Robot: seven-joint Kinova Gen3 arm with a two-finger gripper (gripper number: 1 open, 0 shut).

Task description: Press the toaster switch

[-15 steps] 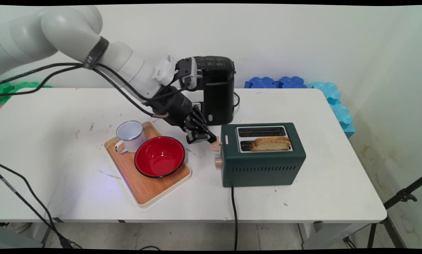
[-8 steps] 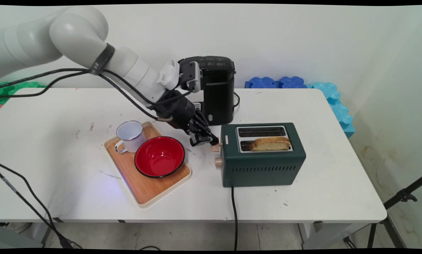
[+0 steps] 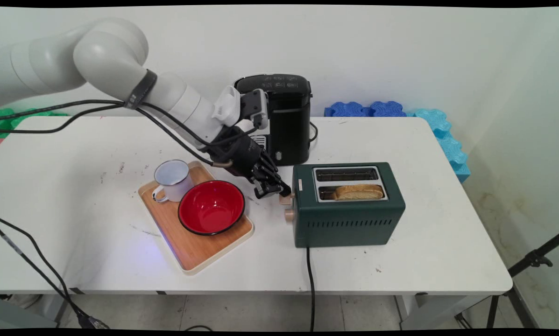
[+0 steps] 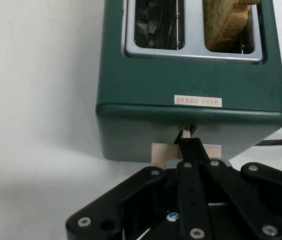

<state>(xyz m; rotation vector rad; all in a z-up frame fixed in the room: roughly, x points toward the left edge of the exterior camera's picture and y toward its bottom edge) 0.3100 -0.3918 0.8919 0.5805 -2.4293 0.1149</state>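
A dark green two-slot toaster (image 3: 349, 224) stands right of the table's middle, with a slice of bread (image 3: 358, 191) sunk low in its near slot. My gripper (image 3: 281, 190) is shut, and its fingertips rest on top of the beige lever (image 3: 285, 199) at the toaster's left end. A round beige knob (image 3: 289, 214) sits just below the lever. In the hand view the toaster (image 4: 190, 75) fills the top. The closed gripper (image 4: 188, 142) meets the lever (image 4: 163, 151) under the slit, and the bread (image 4: 228, 25) shows in the right slot.
A wooden tray (image 3: 190, 252) left of the toaster carries a white enamel mug (image 3: 172, 179) and a red bowl (image 3: 211, 207). A black coffee machine (image 3: 286, 121) stands behind my hand. The toaster's cord (image 3: 311, 280) runs over the front edge. Blue foam pieces (image 3: 368, 108) line the back right.
My gripper has moved down and slightly right, with the lever going down under it. The bread slice has sunk deeper into the slot.
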